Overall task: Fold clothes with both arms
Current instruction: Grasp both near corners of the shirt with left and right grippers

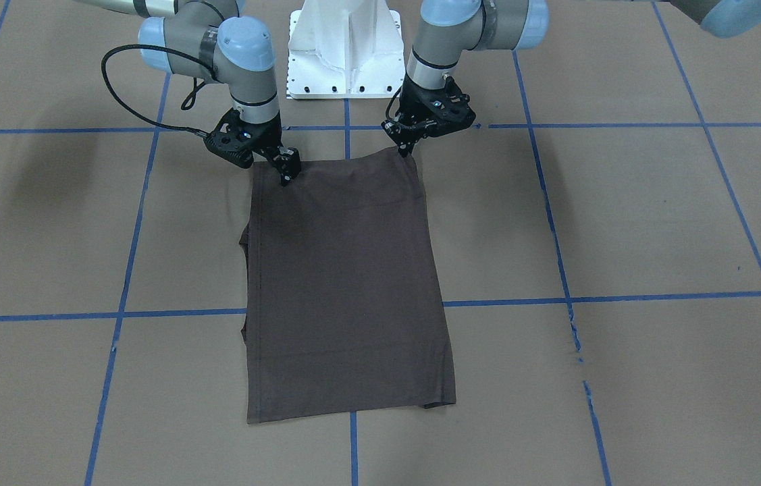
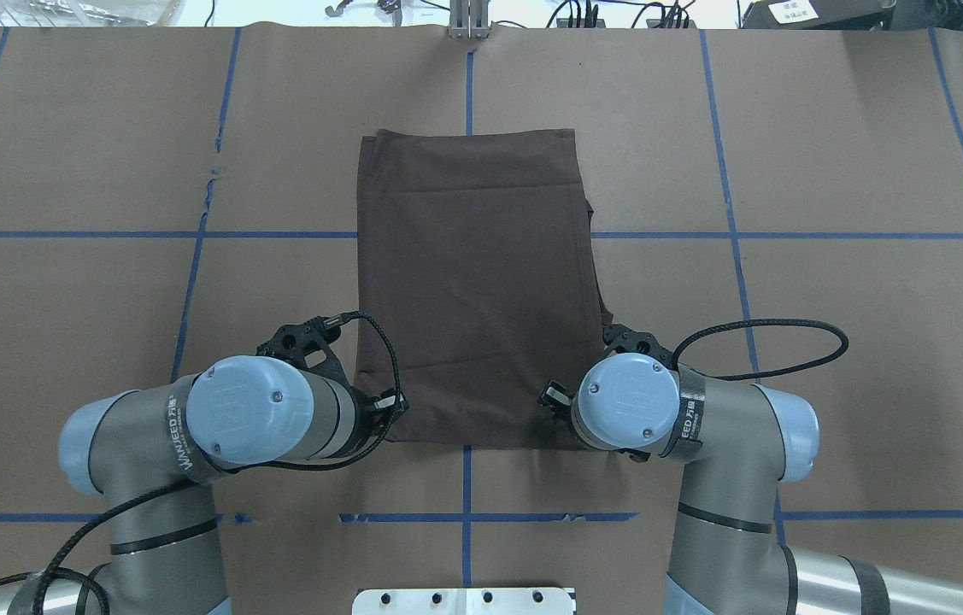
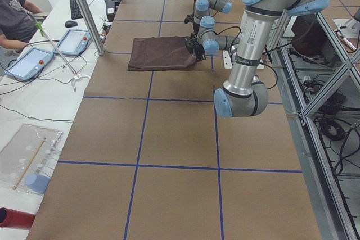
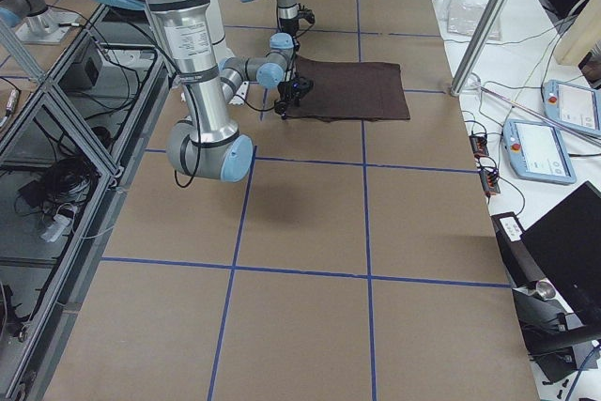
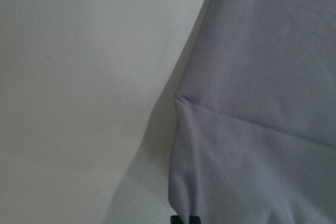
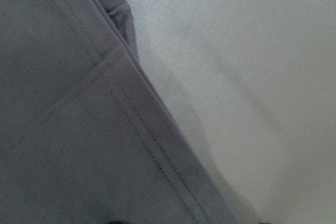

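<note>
Two grippers, one shirt, and this was the step where it could get messy. The T-shirt (image 2: pixel 472 282) lay flat around the middle of the table (image 2: pixel 831 342), folded into a long rectangle running 12 to 6 (calling the robot's side 6 o'clock). The left gripper (image 1: pixel 406 150) sat on the corner at about 7 o'clock of the shirt and the right gripper (image 1: pixel 284 174) on the corner at about 5 o'clock. Only the left one looked pressed together on the cloth. The left wrist camera showed the fabric puckering toward the fingertips, and the right wrist camera showed a shadow under the hem, as if that edge was just off the table. So I'd say the left was pinching its corner and the right was about to pinch the other, to carry the near edge toward 12.

What worried me:
- The shirt was several layers thick there. If a pinch only had the top layer, lifting would peel the fold open.
- A bit of sleeve (image 2: pixel 593 209) poked out on the 3 o'clock side, and dragging could pull more of it loose.
- If one arm rose or travelled faster than the other, the fold would land crooked.
- The left grip sat right at the corner tip, so a slip seemed possible.
</note>
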Robot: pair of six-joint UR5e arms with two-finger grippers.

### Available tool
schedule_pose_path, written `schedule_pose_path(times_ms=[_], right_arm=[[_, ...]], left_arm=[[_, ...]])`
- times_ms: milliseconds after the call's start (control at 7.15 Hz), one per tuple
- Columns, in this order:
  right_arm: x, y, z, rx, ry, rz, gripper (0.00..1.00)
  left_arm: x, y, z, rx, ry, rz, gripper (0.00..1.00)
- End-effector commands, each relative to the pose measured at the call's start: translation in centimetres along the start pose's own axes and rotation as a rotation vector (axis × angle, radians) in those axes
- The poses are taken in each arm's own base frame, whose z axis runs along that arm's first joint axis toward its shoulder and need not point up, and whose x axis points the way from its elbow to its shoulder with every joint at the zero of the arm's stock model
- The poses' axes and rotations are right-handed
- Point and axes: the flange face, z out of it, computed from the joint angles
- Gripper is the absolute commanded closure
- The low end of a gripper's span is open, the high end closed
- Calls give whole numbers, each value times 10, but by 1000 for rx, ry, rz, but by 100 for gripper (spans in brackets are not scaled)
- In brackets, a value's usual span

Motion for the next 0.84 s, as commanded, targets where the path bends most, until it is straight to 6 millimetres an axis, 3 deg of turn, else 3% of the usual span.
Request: schedule_pose_path(times_ms=[0, 280, 699], right_arm=[[-3, -2, -8, -3, -15, 0, 84], [-6, -4, -10, -2, -20, 4, 86], [-21, -9, -22, -2, -47, 12, 100]], left_arm=[[0, -1, 1, 1, -2, 1, 100], [-1, 0, 1, 0, -2, 2, 100], [0, -1, 0, 1, 0, 4, 100]])
